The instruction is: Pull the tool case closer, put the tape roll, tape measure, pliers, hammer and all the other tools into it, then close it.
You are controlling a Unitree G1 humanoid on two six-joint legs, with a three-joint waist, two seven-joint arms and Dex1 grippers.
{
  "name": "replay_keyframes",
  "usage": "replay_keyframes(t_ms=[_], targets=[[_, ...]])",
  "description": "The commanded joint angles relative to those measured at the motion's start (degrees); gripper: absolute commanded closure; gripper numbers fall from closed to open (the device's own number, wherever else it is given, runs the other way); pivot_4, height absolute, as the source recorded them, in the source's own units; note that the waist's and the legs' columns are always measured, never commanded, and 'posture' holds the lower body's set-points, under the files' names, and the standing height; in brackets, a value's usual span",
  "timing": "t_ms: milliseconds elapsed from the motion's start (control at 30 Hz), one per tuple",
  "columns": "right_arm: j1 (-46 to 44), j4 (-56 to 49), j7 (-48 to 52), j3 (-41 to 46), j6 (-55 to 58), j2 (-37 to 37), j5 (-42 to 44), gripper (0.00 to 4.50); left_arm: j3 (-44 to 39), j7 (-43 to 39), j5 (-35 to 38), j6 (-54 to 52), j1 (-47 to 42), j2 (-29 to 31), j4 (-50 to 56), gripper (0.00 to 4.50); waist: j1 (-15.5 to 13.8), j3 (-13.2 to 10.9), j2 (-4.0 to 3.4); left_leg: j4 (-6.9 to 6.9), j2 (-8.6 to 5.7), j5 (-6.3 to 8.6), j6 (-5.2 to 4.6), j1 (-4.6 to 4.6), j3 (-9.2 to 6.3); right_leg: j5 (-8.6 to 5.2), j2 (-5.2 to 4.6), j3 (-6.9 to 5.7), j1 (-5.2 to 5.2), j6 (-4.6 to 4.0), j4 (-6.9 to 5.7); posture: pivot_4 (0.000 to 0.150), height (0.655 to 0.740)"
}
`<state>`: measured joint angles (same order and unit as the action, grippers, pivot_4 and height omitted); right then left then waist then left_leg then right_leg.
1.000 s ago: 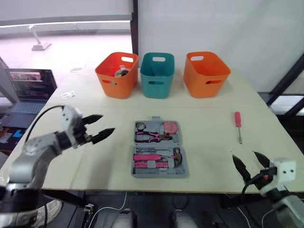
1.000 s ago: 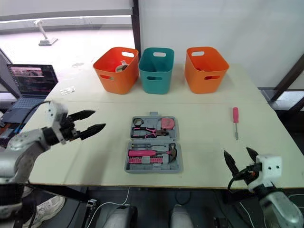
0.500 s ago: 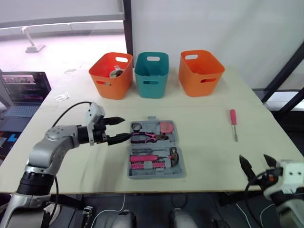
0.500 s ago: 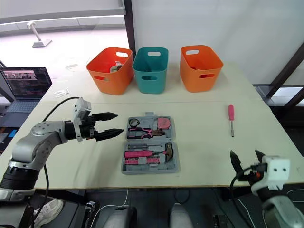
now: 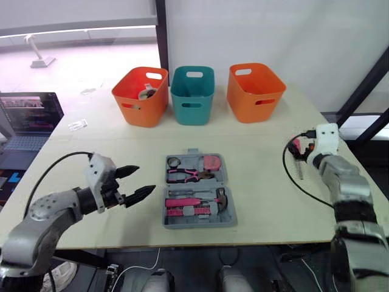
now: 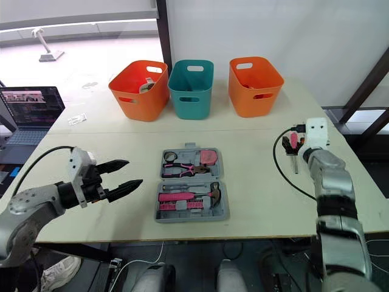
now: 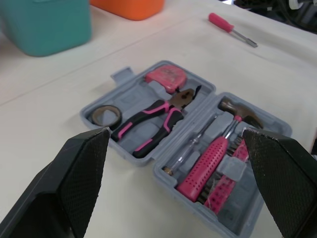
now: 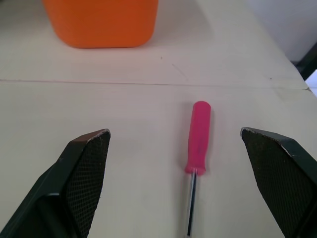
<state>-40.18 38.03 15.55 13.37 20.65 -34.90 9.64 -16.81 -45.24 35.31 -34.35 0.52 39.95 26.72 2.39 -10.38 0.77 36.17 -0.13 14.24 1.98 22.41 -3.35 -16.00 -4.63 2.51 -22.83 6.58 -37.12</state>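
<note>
On the worktop [image 5: 261, 176] the tool case [image 5: 199, 190] lies open and mostly filled — a screwdriver [image 8: 198, 136] lies outside, facing the right gripper [image 8: 174, 131]; that and the left gripper [image 5: 146, 177] hold jaws released.

Screwdriver [image 8: 198, 136] lies right of the tool case [image 5: 197, 224].

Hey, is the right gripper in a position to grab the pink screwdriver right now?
Probably yes. The right gripper is open and pointed at the pink screwdriver, which lies flat on the table with nothing in between.
</note>
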Motion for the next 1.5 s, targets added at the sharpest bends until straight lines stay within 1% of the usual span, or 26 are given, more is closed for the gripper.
replay_keyframes(t_ms=[33, 167, 300, 467, 700, 833, 1167, 1400, 1433, 1467, 1500], targets=[[-4.7, 9.2, -0.7, 0.6, -5.8, 0.1, -1.2, 0.05, -7.3, 3.3, 3.2, -1.7, 2.4, 0.6, 5.2, 0.00, 0.0, 0.0, 0.00, 0.00, 0.00, 0.00, 0.00, 0.00, 0.00, 0.00, 0.00, 0.00, 0.00, 0.00, 0.00, 0.150, 0.7400], [-9.5, 19.6, -0.1, -1.5, -11.5, -0.4, -4.0, 0.05, -12.7, 6.5, 8.1, -5.9, 4.9, 1.4, 10.4, 0.00, 0.1, 0.0, 0.00, 0.02, -0.01, 0.00, 0.00, 0.00, 0.00, 0.00, 0.00, 0.00, 0.02, 0.00, 0.00, 0.150, 0.7400], [-13.6, 28.5, -2.4, -0.2, -13.2, -1.1, -4.0, 0.05, -18.0, 9.5, 12.4, -9.7, 5.1, 3.5, 12.6, 0.00, 0.2, 0.0, 0.00, 0.03, -0.01, 0.00, 0.00, -0.01, 0.01, 0.00, 0.01, 0.02, 0.02, 0.00, -0.01, 0.150, 0.7400], [-15.8, 34.2, -2.7, 0.8, -14.4, -0.1, -3.6, 0.05, -20.9, 12.0, 16.6, -12.9, 3.5, 7.1, 13.4, 0.00, 0.3, 0.0, -0.02, 0.02, -0.01, 0.00, 0.00, -0.04, 0.01, 0.00, 0.03, 0.02, 0.04, -0.01, 0.00, 0.150, 0.7400], [-16.0, 36.7, -3.4, 0.9, -16.8, 0.9, -4.4, 0.05, -21.4, 13.1, 19.5, -14.6, 2.1, 10.7, 13.1, 0.00, 0.4, -0.1, -0.09, 0.01, -0.01, 0.00, 0.00, -0.04, 0.02, 0.00, 0.03, 0.03, 0.04, -0.01, 0.00, 0.150, 0.7400], [-15.7, 37.4, -2.3, 1.0, -16.2, 1.2, -4.5, 0.05, -22.6, 14.0, 21.4, -15.7, 2.0, 12.4, 13.4, 0.00, 0.5, -0.1, -0.09, 0.01, -0.01, 0.00, 0.01, -0.04, 0.01, 0.00, 0.03, 0.03, 0.03, -0.01, 0.00, 0.150, 0.7400], [-13.7, 38.1, -1.2, 0.1, -15.5, 1.7, -6.5, 0.05, -22.5, 19.2, 24.5, -18.0, 1.4, 13.9, 15.9, 0.00, 0.9, -0.1, -0.09, 0.01, -0.01, 0.00, 0.01, -0.04, 0.01, 0.00, 0.03, 0.03, 0.04, -0.01, 0.00, 0.150, 0.7400], [-12.9, 38.4, -1.8, 0.8, -12.0, 2.0, -6.8, 0.05, -19.9, 20.7, 24.1, -17.7, 1.0, 14.0, 15.7, 0.00, 1.2, -0.1, -0.09, 0.02, -0.01, -0.01, 0.01, -0.04, 0.01, 0.00, 0.03, 0.03, 0.04, -0.01, 0.00, 0.150, 0.7400], [-12.7, 38.4, -1.6, 1.0, -11.3, 2.0, -6.7, 0.56, -19.0, 21.1, 23.7, -17.5, 0.6, 13.9, 15.5, 0.00, 1.3, -0.1, -0.09, 0.02, -0.01, -0.01, 0.01, -0.04, 0.01, 0.00, 0.03, 0.03, 0.04, -0.01, 0.00, 0.150, 0.7400], [-12.5, 38.4, -1.6, 1.2, -10.7, 2.1, -6.4, 0.83, -18.4, 21.3, 23.6, -17.4, 0.3, 13.8, 15.4, 0.00, 1.4, -0.1, -0.09, 0.01, -0.01, -0.01, 0.01, -0.04, 0.01, 0.00, 0.03, 0.03, 0.05, -0.01, 0.00, 0.150, 0.7400], [-12.5, 38.3, -1.4, 1.6, -10.2, 2.1, -6.1, 1.28, -17.9, 21.5, 23.6, -17.4, 0.0, 13.6, 15.3, 0.00, 1.5, -0.1, -0.09, 0.02, -0.01, -0.01, 0.01, -0.04, 0.00, 0.00, 0.03, 0.03, 0.05, -0.01, -0.01, 0.150, 0.7400]])
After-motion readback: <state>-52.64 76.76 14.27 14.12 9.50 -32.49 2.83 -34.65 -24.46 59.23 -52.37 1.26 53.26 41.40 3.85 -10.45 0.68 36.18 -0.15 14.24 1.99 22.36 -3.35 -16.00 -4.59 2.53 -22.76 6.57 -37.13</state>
